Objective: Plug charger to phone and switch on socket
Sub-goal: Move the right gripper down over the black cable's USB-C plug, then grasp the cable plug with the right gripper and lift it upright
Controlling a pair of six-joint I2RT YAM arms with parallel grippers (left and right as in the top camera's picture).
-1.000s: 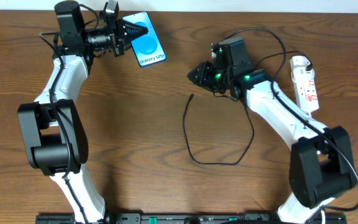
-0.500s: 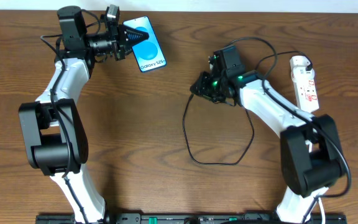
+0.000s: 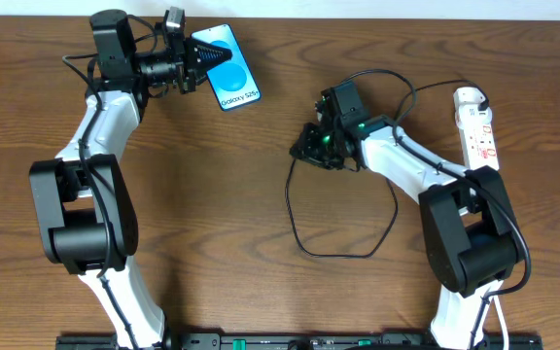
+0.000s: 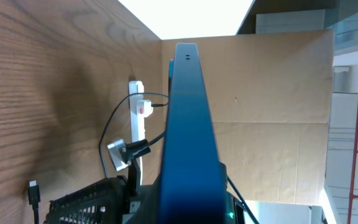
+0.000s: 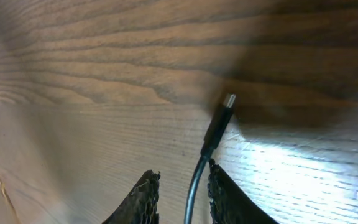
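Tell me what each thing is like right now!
Slim black-edged smartphone with light blue screen, clamped in the shut left gripper, no cable in it.
Thin black charger cable, lying on the brown wooden table, straddled near its plug by the open right gripper.
Narrow white power strip, adapter plugged in, switch unreadable.

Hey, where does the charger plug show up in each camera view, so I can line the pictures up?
Overhead: the charger plug is near the table's centre, at the right gripper fingertips.
Left wrist: the charger plug is in the bottom left corner, well left of the phone, which is seen edge-on.
Right wrist: the charger plug is at the centre, just past the fingers.
Shared landmark: the right gripper, right beside the plug in all three.
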